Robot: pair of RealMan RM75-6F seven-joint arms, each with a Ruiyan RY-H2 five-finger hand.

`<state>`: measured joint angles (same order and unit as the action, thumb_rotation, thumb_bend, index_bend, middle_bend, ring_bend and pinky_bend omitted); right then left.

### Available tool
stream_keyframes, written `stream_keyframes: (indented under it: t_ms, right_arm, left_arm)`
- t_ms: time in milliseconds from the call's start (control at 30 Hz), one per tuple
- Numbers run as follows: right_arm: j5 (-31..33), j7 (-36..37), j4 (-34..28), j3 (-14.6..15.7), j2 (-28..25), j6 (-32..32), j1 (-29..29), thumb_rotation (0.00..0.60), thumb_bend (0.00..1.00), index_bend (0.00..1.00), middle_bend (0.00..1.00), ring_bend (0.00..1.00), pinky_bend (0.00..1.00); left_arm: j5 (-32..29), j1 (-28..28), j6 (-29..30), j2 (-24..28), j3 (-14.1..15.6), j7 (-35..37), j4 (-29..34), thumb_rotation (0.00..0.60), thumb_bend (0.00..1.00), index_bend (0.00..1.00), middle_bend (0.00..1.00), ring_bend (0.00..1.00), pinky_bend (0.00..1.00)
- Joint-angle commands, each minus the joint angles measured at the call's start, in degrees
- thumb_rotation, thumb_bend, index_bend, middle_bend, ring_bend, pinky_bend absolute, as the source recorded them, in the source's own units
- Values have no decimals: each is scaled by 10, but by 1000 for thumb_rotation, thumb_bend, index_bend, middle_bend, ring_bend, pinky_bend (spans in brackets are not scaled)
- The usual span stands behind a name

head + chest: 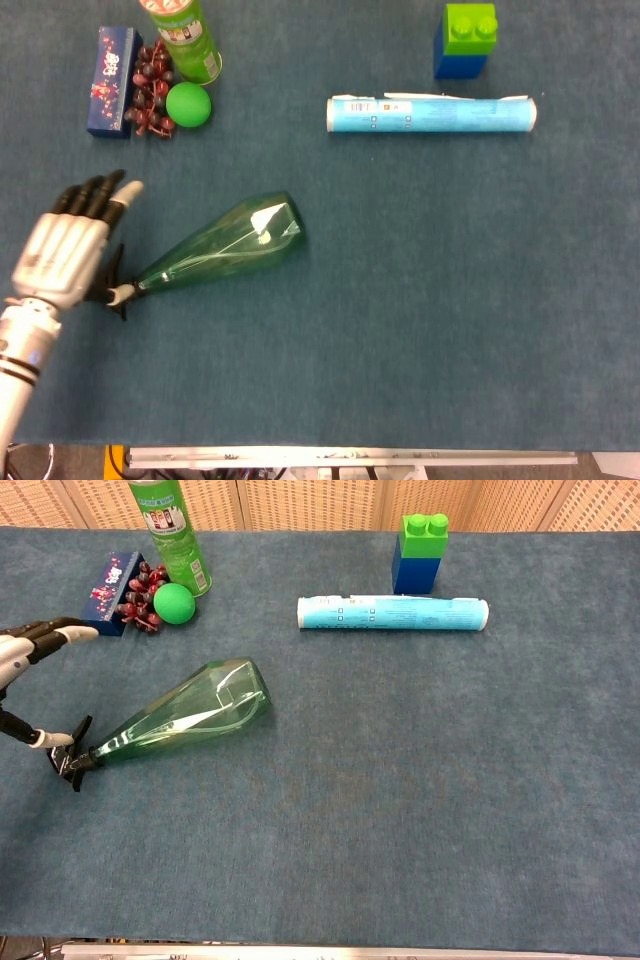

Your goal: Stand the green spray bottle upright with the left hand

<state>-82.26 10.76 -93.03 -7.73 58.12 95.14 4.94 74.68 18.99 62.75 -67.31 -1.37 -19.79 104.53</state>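
Observation:
The green spray bottle (228, 247) (185, 715) lies on its side on the blue cloth, its wide base toward the upper right and its black trigger head (112, 290) (69, 755) at the lower left. My left hand (68, 250) (25, 670) hovers open over the trigger head, fingers spread and pointing away from me, thumb near the nozzle. It holds nothing. The bottle's body lies to the right of the hand. My right hand shows in neither view.
At the back left stand a green can (185, 38), a green ball (188, 105), a bunch of dark red grapes (150, 90) and a blue box (112, 82). A light blue tube (430, 114) and a green-on-blue block (465, 40) sit at the back right.

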Motion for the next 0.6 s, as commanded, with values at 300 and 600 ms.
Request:
stream_keyframes:
  t_ms: [300, 600]
  right_arm:
    - [-4, 36, 10, -3, -5, 28, 17, 600, 96, 485, 338, 255, 359]
    - [-7, 51, 15, -5, -6, 39, 24, 600, 96, 485, 338, 255, 359]
  left_arm:
    - [-38, 29, -28, -51, 0, -33, -7, 600, 26, 0, 0, 0, 93]
    - [-62, 44, -34, -78, 2, -53, -17, 600, 25, 0, 0, 0, 88]
